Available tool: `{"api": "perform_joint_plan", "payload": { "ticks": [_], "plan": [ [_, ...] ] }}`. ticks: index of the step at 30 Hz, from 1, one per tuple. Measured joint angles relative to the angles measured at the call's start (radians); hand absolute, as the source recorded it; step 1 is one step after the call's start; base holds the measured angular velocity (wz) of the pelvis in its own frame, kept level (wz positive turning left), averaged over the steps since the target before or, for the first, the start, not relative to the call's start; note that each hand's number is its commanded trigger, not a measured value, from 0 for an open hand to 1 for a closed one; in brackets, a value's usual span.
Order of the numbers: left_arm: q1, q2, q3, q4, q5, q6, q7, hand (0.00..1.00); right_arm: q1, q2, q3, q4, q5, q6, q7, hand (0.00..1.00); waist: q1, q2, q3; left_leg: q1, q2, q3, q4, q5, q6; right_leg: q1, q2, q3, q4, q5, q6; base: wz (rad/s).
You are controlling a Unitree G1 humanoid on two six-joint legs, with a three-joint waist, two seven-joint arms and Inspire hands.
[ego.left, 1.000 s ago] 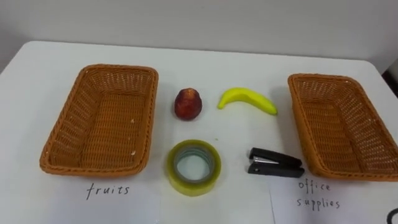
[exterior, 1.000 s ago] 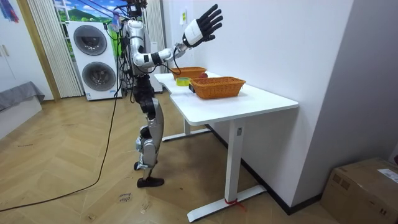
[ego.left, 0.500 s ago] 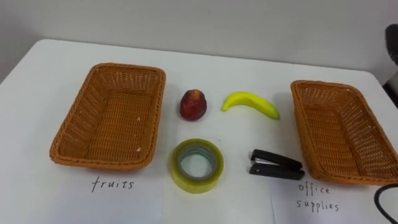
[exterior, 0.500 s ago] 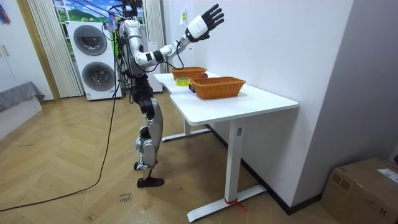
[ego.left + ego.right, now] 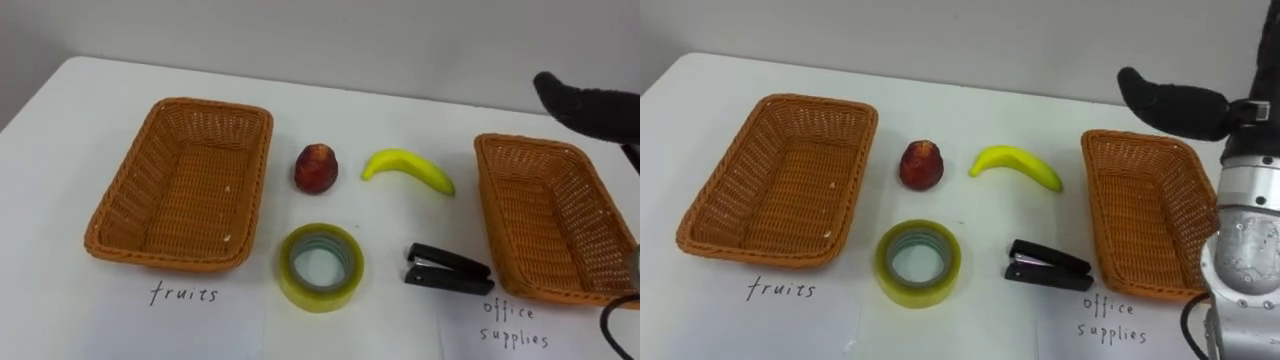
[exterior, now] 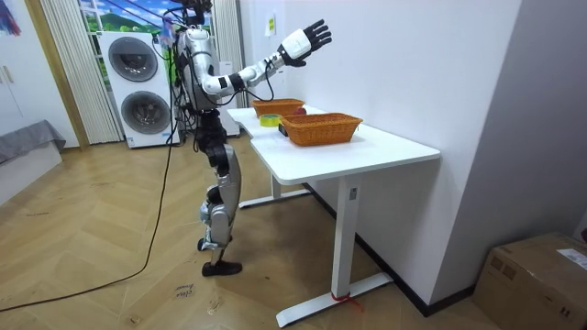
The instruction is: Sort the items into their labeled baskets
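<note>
A red apple [image 5: 316, 167] and a yellow banana [image 5: 408, 168] lie at mid-table between two wicker baskets. In front of them are a roll of yellow tape [image 5: 320, 267] and a black stapler [image 5: 447, 269]. The left basket [image 5: 165, 252] and the right basket [image 5: 484, 205] each hold nothing, and each has a handwritten paper label at its near side. My right hand [image 5: 590, 105] hangs in the air above the right basket's far end, fingers straight and spread, holding nothing. In the room view the right hand [image 6: 307, 40] is stretched forward above the table.
The white table [image 5: 60, 120] runs along a wall at its far side. I stand at the table's long near side, at the room view's left. Behind me stand two stacked washing machines [image 6: 138, 87]. A cardboard box [image 6: 541, 280] sits on the floor at the room view's right.
My right arm has moved forward, still raised, and the hand has entered the eye views at the upper right. The camera shifted a little; the things on the table stayed put.
</note>
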Motion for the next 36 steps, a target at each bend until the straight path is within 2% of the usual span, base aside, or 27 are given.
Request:
{"api": "perform_joint_plan", "payload": {
  "ticks": [3, 8, 12, 20, 27, 36],
  "plan": [
    [0.002, 0.001, -0.018, 0.000, 0.007, 0.000, 0.006, 0.00, 0.018, -0.028, 0.035, 0.002, -0.016, 0.010, 0.048, 0.00, -0.001, 0.005, -0.0010, 0.002, 0.000, -0.001, 0.000, 0.000, 0.000, 0.001, -0.001, -0.002, 0.000, 0.000, 0.000, 0.01],
    [-0.001, 0.002, -0.039, 0.000, 0.008, 0.001, 0.017, 0.00, 0.023, -0.033, 0.079, 0.002, -0.030, 0.011, 0.135, 0.00, -0.003, 0.016, -0.0004, 0.001, 0.000, -0.003, 0.000, 0.000, 0.000, 0.002, -0.001, -0.006, 0.000, 0.001, -0.001, 0.00],
    [-0.011, 0.003, -0.047, 0.004, 0.008, 0.003, 0.017, 0.00, 0.039, -0.033, 0.089, 0.002, -0.054, 0.031, 0.203, 0.00, 0.004, 0.017, -0.0011, 0.003, 0.000, -0.006, 0.000, 0.000, 0.000, 0.007, -0.002, -0.007, 0.000, 0.001, -0.001, 0.02],
    [-0.028, 0.006, -0.059, 0.027, 0.006, 0.006, -0.010, 0.00, 0.062, -0.035, 0.163, 0.041, -0.110, 0.074, 0.378, 0.00, 0.009, 0.010, -0.0060, 0.003, 0.001, -0.006, -0.003, 0.000, 0.000, 0.007, 0.000, -0.006, 0.000, 0.003, -0.002, 0.00],
    [-0.031, 0.013, -0.058, 0.032, 0.006, 0.006, -0.030, 0.00, 0.062, -0.062, 0.190, 0.041, -0.151, 0.078, 0.488, 0.00, 0.008, 0.006, -0.0054, 0.004, 0.001, -0.009, -0.002, 0.000, 0.000, 0.010, 0.000, -0.006, -0.002, 0.003, -0.002, 0.00],
    [-0.045, 0.019, -0.079, 0.050, 0.006, 0.008, -0.030, 0.00, 0.106, -0.064, 0.193, 0.041, -0.188, 0.105, 0.567, 0.00, 0.009, -0.010, -0.0002, 0.002, 0.001, -0.009, 0.001, 0.000, 0.000, 0.010, 0.000, -0.008, -0.002, 0.003, -0.002, 0.00]
  ]
}}
